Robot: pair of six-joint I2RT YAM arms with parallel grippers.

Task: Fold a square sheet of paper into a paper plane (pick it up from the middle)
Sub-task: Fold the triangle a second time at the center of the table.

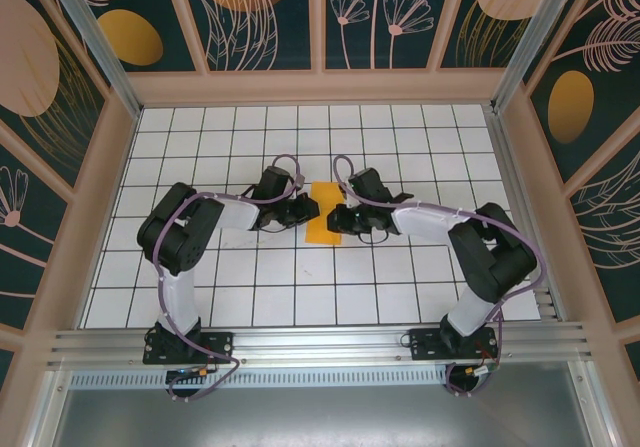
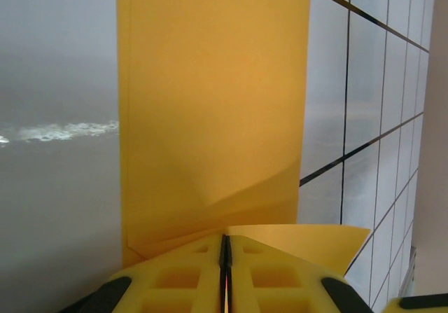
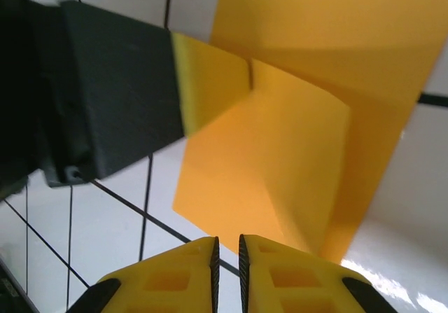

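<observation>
The paper (image 1: 324,195) lies on the tiled surface (image 1: 300,297) as a narrow orange-yellow strip, longer than it is wide. Its long sides run away from the arms' bases. It is folded over on itself, not yet a pointed dart.

The left arm (image 1: 180,232) reaches in from the left of the paper and the right arm (image 1: 480,252) from the right of it. Their heads meet at the paper's middle from opposite sides.

The left jaws are slightly open. In the left wrist view their yellow fingers (image 2: 175,278) are close together with only a thin dark seam between them, and their tips sit at the near edge of the paper (image 2: 210,117). Just above the tips a slanted crease crosses the sheet. A loose flap corner (image 2: 315,239) pokes out to the right of them. Whether a layer lies between the tips or they only bear down on the sheet, I cannot tell.

In the right wrist view the left arm's black head (image 3: 105,96) comes in over the paper's left edge. One yellow finger (image 3: 210,82) touches the paper (image 3: 315,138) where a layer lifts off the one beneath.

The right jaws stand a little apart. A narrow gap shows between their fingers (image 3: 168,278) and nothing is in it. Their tips are near the paper's lower edge, apart from it.
</observation>
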